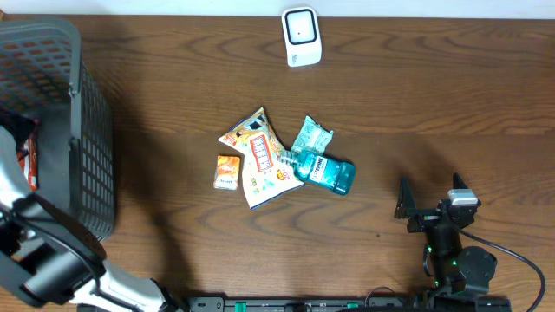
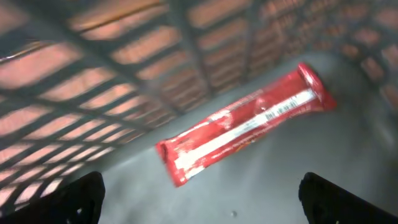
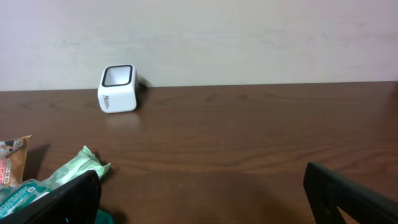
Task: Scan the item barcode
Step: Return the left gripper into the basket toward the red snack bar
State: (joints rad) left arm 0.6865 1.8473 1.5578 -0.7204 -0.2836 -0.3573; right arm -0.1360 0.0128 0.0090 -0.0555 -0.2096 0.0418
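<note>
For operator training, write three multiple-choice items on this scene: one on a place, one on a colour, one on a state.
1. Where is the white scanner?
A. at the table's far edge
B. under a snack bag
C. beside the right arm

2. What colour is the packet in the basket?
A. blue
B. red
C. yellow

3. How are the right fingers?
A. shut on a bottle
B. shut, empty
C. open, empty

Answers:
1 A, it stands alone at that edge.
2 B, the left wrist view shows red foil on the basket floor.
3 C, they stand wide with only table between them.
</note>
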